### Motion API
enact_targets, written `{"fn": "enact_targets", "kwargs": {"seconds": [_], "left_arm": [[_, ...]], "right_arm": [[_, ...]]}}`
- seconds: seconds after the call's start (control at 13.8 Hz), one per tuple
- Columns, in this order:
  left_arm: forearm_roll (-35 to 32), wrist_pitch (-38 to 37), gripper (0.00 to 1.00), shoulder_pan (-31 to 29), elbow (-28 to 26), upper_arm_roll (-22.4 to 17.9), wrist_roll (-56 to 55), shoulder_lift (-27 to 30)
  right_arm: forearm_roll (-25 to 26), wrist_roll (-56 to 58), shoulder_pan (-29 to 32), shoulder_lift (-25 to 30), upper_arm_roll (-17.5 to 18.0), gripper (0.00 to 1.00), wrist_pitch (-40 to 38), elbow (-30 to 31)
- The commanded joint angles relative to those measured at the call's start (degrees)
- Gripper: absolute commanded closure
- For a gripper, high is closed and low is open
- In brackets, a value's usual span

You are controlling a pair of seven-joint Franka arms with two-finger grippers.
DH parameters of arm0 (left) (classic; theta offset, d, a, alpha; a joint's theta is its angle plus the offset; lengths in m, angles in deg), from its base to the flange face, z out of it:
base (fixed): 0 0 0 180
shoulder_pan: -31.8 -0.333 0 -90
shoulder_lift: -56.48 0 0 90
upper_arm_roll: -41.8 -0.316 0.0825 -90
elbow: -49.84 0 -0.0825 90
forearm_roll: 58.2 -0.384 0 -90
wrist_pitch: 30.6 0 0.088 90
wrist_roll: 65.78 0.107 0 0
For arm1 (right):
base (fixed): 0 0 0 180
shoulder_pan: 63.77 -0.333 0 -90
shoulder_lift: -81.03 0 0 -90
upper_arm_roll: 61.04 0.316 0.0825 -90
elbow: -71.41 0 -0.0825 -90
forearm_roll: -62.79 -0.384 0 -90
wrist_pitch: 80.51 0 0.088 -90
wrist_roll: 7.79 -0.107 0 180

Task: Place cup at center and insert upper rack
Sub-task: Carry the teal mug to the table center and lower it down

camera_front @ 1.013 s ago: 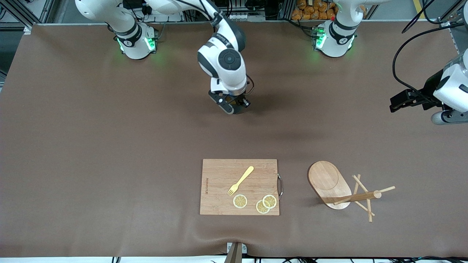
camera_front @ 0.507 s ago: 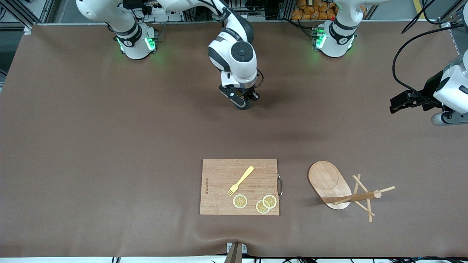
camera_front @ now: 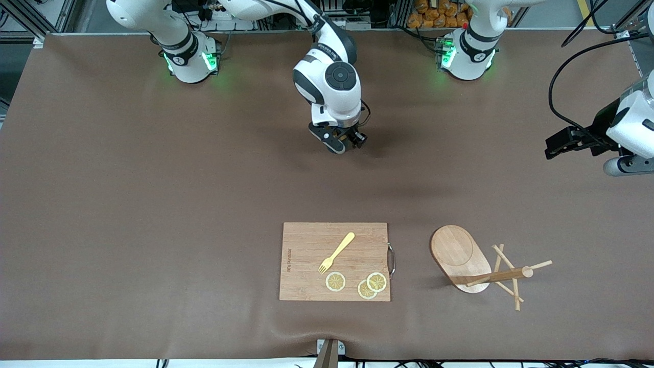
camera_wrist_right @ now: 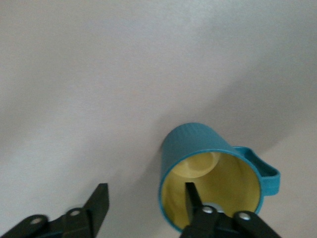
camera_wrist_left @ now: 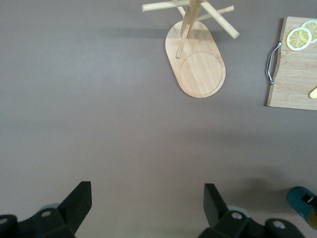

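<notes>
The teal cup (camera_wrist_right: 195, 141) stands upright on the brown table, its yellowish inside facing up and its handle (camera_wrist_right: 265, 173) sticking out to one side. My right gripper (camera_wrist_right: 146, 193) is open over it, one finger inside the rim and the other outside, both clear of the wall. In the front view this gripper (camera_front: 341, 143) hides the cup, in the table's middle near the bases. The cup (camera_wrist_left: 303, 203) also shows in the left wrist view. The upper rack (camera_front: 460, 255), a wooden mug tree on an oval base, is near the front camera. My left gripper (camera_front: 554, 144) waits open at its end of the table.
A rectangular wooden cutting board (camera_front: 306, 276) lies near the front camera, beside the rack's base toward the right arm's end. It carries a yellow fork (camera_front: 336, 253) and three lemon slices (camera_front: 335, 281). Its metal handle (camera_front: 392, 259) faces the rack.
My right gripper moved toward the left arm's end with the cup, then opened and let go of it. The left arm has not moved.
</notes>
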Motion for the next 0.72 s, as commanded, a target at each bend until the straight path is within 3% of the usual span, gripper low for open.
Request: {"fn": "enact_targets", "kwargs": {"seconds": [0.0,0.65], "left_arm": [[0.1,0.3,0.00,0.0,0.1,0.6,0.5,0.5],[0.2,0.3,0.00,0.2,-0.1,0.8,0.4,0.6]], "right_arm": [[-0.3,2.7,1.2,3.0,-0.5,0.00,-3.3,-0.8],[3.1,19.5,12.8,15.0,-0.8,0.00,-14.3,-0.2]]}}
